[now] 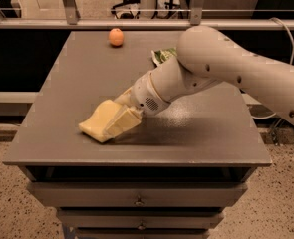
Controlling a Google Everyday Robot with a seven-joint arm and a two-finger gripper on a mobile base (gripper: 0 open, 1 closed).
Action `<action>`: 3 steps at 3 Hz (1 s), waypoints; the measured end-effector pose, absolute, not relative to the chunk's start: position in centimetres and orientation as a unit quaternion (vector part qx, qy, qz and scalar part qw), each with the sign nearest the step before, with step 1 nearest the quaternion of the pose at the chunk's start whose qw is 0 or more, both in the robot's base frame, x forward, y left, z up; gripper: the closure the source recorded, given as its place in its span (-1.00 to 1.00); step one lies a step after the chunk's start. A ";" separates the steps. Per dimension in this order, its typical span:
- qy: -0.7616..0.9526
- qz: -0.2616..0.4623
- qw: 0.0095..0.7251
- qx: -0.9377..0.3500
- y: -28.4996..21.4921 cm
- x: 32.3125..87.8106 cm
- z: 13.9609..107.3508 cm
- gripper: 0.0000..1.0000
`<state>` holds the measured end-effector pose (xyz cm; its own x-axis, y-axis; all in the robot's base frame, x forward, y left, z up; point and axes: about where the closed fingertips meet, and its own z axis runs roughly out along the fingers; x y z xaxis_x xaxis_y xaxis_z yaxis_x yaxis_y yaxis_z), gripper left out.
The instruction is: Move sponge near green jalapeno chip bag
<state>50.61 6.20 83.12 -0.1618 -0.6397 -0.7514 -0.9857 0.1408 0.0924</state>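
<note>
While slanting down over the grey table (72,83) from the 3 o'clock side, pictured in the single camera view: the robot's thick white arm (226,66), ending in the gripper (119,125) at about 7 o'clock on the table top, close to the front edge. Set there right against the sponge (93,124), pale yellow on pale yellow, overlapping its 3 o'clock end. Impossible to tell whether clenched on the sponge or released. Down on the table surface at 7 o'clock, angled, with the near corner pointing towards the front-left edge.

Well apart from the sponge, at 1 o'clock on the table: the green jalapeno chip bag (162,55), crinkled and shiny, mostly hidden behind the arm, with only a small patch of green and pale label showing. Between bag and sponge: bare grey table and the sloping forearm.

At 11 o'clock, near the far edge: a small round orange fruit (116,37), apart from both bag and sponge.

Under the table top, at 6 o'clock: stacked grey drawers (186,198) with small metal pulls. Beyond the far edge, at 12 o'clock: a metal rail (136,24) with upright posts. Out at 3 o'clock, behind the arm: a pale cable (287,34) curving downward. At 8 o'clock, below the table: speckled floor (7,203)
</note>
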 end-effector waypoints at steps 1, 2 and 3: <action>0.712 0.294 0.291 -0.568 4.1 51.3 83.7 0.57; 0.734 0.255 0.306 -0.551 -1.1 52.9 85.8 0.98; 0.774 0.198 0.323 -0.508 -10.4 55.3 88.1 1.00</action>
